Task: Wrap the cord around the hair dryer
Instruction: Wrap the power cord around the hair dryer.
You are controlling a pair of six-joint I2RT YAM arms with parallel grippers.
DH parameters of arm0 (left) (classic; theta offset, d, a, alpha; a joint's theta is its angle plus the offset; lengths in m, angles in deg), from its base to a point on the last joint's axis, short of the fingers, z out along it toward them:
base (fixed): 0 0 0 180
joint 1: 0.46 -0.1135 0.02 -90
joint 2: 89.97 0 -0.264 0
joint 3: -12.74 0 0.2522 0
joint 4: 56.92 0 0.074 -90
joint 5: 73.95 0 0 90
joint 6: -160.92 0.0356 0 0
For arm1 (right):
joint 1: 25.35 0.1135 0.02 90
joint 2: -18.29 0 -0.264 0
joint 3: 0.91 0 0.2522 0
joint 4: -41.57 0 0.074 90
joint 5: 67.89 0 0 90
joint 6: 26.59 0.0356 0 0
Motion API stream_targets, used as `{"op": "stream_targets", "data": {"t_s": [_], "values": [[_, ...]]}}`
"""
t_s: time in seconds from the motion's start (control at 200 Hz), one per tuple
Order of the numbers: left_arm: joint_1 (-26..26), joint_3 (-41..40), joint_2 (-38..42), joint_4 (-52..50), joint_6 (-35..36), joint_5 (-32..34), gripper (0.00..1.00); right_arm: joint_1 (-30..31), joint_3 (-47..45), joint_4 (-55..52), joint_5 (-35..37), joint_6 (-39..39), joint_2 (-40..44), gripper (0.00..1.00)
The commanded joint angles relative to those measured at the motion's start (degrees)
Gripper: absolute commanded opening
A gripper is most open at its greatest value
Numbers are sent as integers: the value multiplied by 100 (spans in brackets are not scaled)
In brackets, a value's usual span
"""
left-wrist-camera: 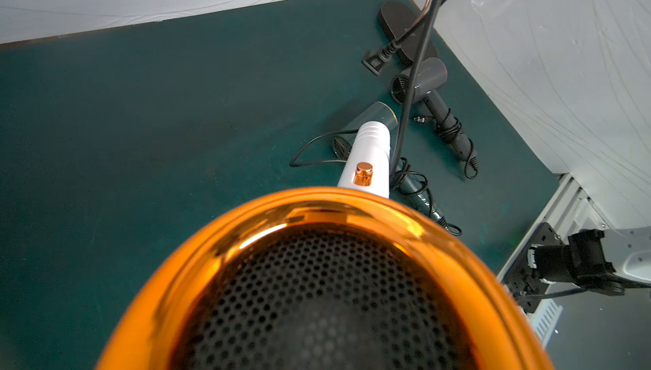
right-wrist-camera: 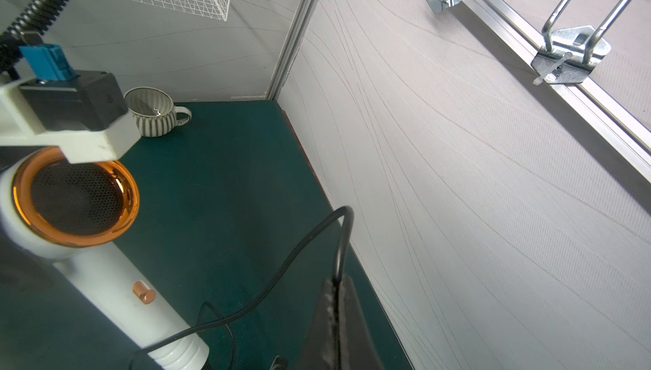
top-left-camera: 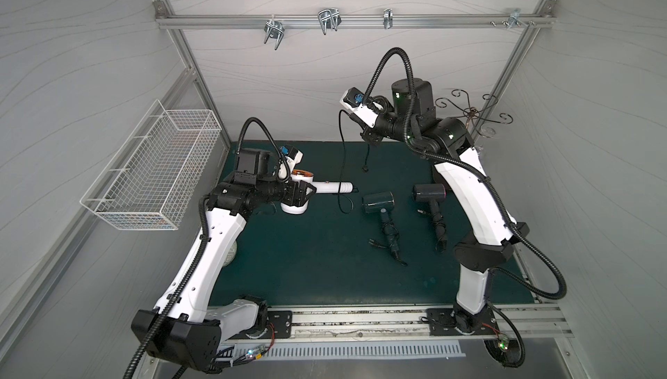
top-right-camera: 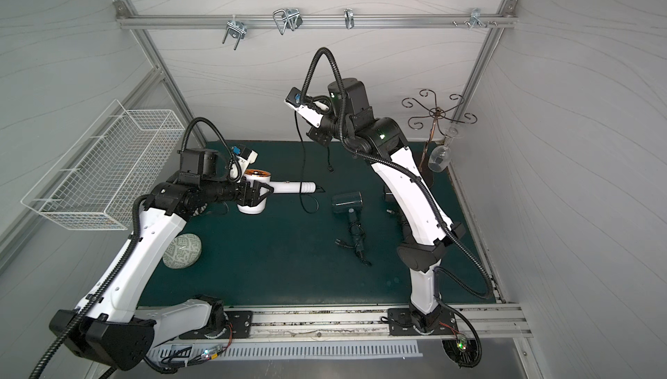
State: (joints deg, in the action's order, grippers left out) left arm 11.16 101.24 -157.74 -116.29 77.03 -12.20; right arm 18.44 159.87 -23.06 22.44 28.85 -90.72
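Room for moving is left on the green mat [top-left-camera: 306, 272] toward its front edge. A wire basket [top-left-camera: 151, 175] is fixed to the left wall. The white hair dryer [top-left-camera: 330, 187] is clasped at its head by the left gripper [top-left-camera: 306, 194], fingers spread round it. Its cord [top-left-camera: 342, 157] is held up, pinched by the right gripper [top-left-camera: 371, 138], fingers pressed together. Two dark dryers [top-left-camera: 378, 203] are laid beneath, near the right arm [top-left-camera: 476, 193].
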Motion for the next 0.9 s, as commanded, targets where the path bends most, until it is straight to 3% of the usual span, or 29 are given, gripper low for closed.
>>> {"op": "stream_targets", "data": {"t_s": [0.0,0.245,0.42,0.635,0.895], "values": [[130,106,87,356,207,-1027,0,-17,42,403,-187,-247,-81,0],[394,356,162,514,74,-2683,0,-300,200,554,-1086,126,-607,0],[394,918,182,460,16,-3217,0,-756,30,538,-2046,834,-920,0],[394,1681,111,127,224,-3342,0,-1514,-309,822,-3653,1977,-1226,0],[353,2094,20,-127,470,-3028,0,-1783,-1061,821,-4353,2382,-1182,0]]}}
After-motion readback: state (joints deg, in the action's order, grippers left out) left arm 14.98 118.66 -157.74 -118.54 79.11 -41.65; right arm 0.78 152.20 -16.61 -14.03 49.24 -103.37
